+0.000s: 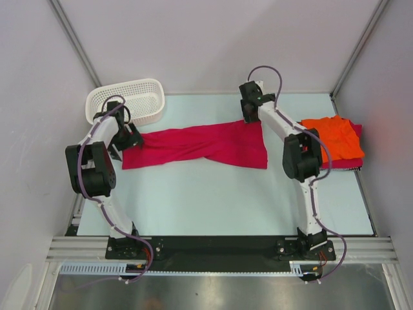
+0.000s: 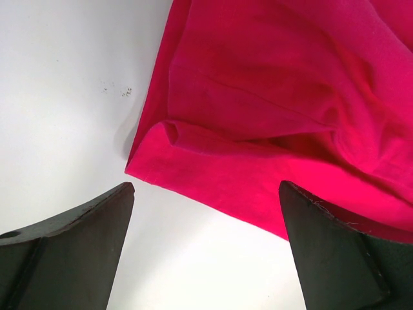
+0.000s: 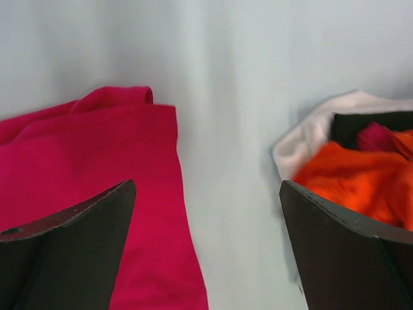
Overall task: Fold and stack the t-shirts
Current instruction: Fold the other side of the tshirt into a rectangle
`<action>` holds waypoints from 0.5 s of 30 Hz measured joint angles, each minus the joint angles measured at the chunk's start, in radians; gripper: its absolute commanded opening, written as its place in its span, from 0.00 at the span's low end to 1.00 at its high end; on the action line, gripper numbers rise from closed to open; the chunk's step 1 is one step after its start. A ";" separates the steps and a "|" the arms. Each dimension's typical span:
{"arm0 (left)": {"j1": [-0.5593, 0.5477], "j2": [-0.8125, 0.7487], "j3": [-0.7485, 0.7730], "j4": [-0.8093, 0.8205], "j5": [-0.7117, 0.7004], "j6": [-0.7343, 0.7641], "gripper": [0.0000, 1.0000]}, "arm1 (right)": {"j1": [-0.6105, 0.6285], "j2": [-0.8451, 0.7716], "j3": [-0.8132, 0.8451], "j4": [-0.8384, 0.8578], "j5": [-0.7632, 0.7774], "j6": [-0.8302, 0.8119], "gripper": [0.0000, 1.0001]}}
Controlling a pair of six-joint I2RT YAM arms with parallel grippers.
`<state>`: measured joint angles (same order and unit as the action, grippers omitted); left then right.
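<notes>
- Top view. The crimson shirt [image 1: 197, 147] lies stretched left to right across the middle of the tabletop [image 1: 193, 200]. It is twisted near its centre and not yet folded.
- The orange shirt [image 1: 332, 137] lies bunched at the right edge on a second crimson shirt [image 1: 348, 165], of which only a strip shows. A white basket [image 1: 127, 100] stands at the far left.
- The left claw [image 1: 131, 139] is at the spread shirt's left end, and the right claw [image 1: 249, 117] is at its far right corner.
- Hazard: a fold made over the twist would probably set it in, giving a lumpy piece that sits badly on the pile.
- Left wrist view. The left claw is released, with the jaws wide and nothing between them. It hangs over a hem corner that is curled over on itself.
- Hazard: a pinch here may take only the curled lip, or both layers unevenly, so the end slips out on lifting.
- Right wrist view. The right claw is released and empty. It is poised over bare tabletop, with the crimson edge on the left and the orange shirt on the right.
- Hazard: closing here would probably catch nothing. A drift to the right could snag the orange shirt and disturb the pile.
</notes>
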<state>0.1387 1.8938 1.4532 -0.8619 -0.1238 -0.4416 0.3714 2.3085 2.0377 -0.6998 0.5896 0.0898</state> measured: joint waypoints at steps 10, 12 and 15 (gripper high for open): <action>-0.003 -0.177 -0.035 0.105 0.055 0.062 1.00 | -0.147 -0.676 -0.500 0.020 -0.361 0.308 1.00; -0.003 -0.213 -0.036 0.135 0.069 0.071 1.00 | -0.227 -0.788 -0.664 0.052 -0.471 0.391 0.99; -0.003 -0.221 -0.036 0.165 0.085 0.079 0.99 | -0.304 -0.877 -0.873 0.089 -0.636 0.523 0.98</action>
<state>0.1352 1.6726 1.4170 -0.6968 -0.0387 -0.3630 0.0677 1.4311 1.1645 -0.6109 -0.0463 0.6125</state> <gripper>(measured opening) 0.996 0.992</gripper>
